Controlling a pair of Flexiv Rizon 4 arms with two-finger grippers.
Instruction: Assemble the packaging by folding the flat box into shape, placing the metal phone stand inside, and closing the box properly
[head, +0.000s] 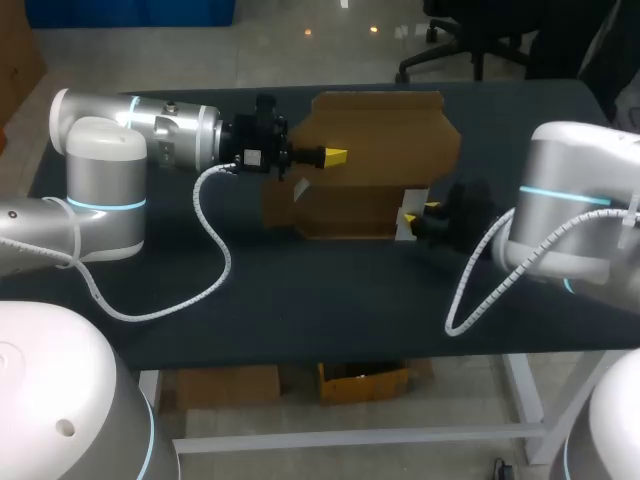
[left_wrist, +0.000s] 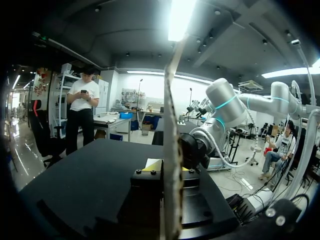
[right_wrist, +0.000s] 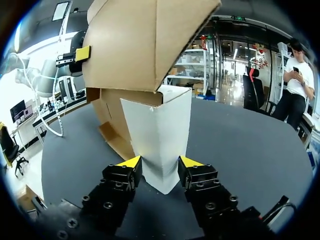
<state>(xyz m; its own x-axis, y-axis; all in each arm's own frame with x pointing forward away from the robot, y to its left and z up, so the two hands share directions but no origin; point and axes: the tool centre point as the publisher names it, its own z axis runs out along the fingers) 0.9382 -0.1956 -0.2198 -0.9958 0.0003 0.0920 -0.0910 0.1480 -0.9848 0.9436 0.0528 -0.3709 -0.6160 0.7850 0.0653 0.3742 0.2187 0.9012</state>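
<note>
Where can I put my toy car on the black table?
The middle of the front strip of the black table, nearer than the brown cardboard box, is bare. The far right corner is bare too. It is crowded at the box, where the left gripper and right gripper are.

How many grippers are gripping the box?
1: left gripper clamps the box by its raised flap; right gripper is part open at its white end.
</note>
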